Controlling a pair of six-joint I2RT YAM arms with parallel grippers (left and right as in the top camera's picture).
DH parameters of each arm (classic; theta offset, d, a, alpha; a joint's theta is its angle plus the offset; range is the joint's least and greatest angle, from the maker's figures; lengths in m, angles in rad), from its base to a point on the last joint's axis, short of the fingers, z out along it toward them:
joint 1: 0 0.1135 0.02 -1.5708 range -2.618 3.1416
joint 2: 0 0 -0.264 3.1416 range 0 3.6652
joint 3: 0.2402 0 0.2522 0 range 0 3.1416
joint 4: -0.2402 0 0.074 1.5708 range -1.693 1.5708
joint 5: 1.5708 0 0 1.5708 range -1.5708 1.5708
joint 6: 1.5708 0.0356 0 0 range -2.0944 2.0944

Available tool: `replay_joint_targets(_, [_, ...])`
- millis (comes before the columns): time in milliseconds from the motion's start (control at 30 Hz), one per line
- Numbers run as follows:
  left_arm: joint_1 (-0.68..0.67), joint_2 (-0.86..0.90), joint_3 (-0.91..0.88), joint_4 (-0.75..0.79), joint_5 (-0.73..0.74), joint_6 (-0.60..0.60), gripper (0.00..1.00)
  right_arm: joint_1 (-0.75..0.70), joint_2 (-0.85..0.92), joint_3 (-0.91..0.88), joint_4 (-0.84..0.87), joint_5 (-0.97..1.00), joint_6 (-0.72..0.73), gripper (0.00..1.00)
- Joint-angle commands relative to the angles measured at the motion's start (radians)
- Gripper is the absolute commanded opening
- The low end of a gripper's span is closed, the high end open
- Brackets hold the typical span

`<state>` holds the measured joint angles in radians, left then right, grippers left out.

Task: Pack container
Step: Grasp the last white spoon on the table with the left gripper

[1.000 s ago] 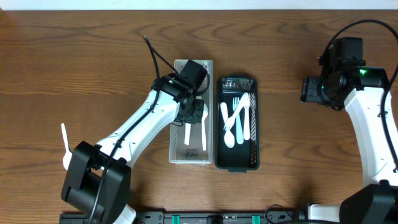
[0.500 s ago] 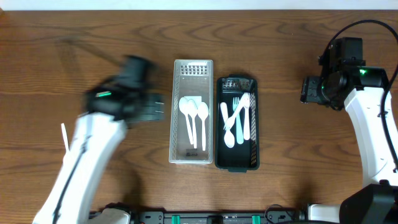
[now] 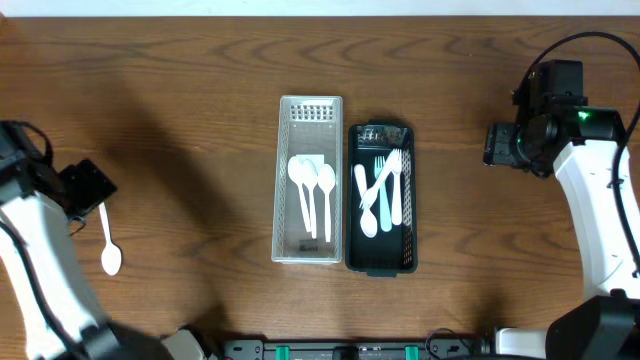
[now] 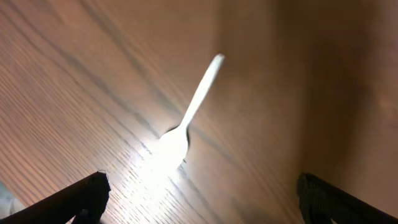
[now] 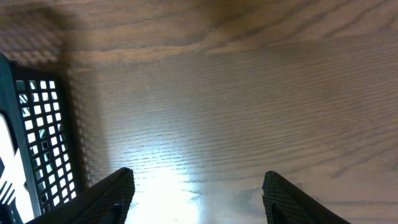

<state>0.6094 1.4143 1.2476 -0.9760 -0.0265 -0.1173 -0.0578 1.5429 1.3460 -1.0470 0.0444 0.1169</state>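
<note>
Jaws apart; grey tray [image 3: 306,247] holds spoons [image 3: 326,179], black basket [image 3: 380,263] perhaps four utensils [image 3: 383,196].

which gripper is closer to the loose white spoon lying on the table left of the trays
Left. The left gripper hovers open just above the spoon, by its handle end, near the left edge of the table; the right gripper sits far across, beyond the black tray.

Left arm [image 3: 40,250] was parked way out at the left edge, left gripper [image 3: 85,188] aimed downward with its fingers [image 4: 87,194] spread wide apart and nothing between them. Right arm [image 3: 600,210] ran up the right side and bent inward at the wrist, right gripper [image 3: 497,145] same deal, fingers [image 5: 109,193] parted wide and empty
</note>
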Motion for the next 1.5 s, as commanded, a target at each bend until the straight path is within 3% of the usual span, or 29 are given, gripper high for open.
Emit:
replay_joint_targets(0, [0.061,0.13,-0.023,0.03,0.031,0.024,0.98,-0.006,0.002,-0.003,0.001,0.0,-0.014,0.7])
replay_joint_targets(467, [0.093,0.469,-0.023,0.119,0.098,0.125,0.98,-0.007,0.002,-0.003,0.007,0.0,-0.014,0.7])
replay_joint_targets(1133, [0.093,0.557,-0.047,0.151,0.098,0.121,0.99,-0.007,0.002,-0.003,0.007,0.0,-0.021,0.7])
replay_joint_targets(1333, [0.093,0.557,-0.047,0.144,0.098,0.12,0.51,-0.007,0.002,-0.003,0.007,0.0,-0.021,0.7])
replay_joint_targets(1467, [0.093,0.557,-0.047,0.144,0.098,0.12,0.4,-0.006,0.002,-0.003,0.006,0.0,-0.021,0.7])
